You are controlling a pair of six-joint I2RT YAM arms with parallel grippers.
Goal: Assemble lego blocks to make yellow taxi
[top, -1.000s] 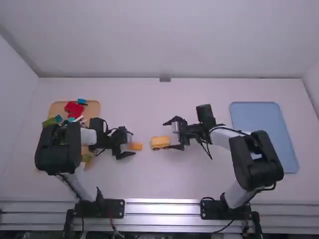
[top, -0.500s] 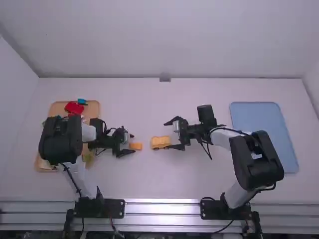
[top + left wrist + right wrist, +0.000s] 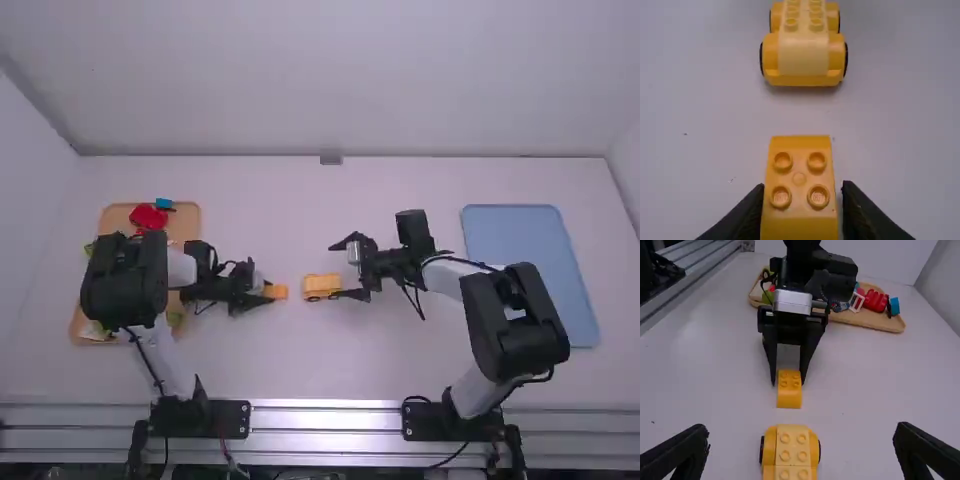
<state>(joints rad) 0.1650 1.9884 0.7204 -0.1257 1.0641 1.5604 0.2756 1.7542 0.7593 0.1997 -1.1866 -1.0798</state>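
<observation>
High view: the left gripper (image 3: 263,290) is at the sloped yellow brick (image 3: 277,291), left of centre on the table. The yellow wheeled base (image 3: 321,286) sits just to the brick's right, apart from it. The right gripper (image 3: 335,270) is at the base's right end, fingers wide apart.

Left wrist view: the left gripper (image 3: 802,187) is partly open, fingers astride the brick, studs up; a narrow gap shows along one side. Firm hold cannot be confirmed.

Right wrist view: the right gripper (image 3: 801,435) is wide open, holding nothing.
</observation>
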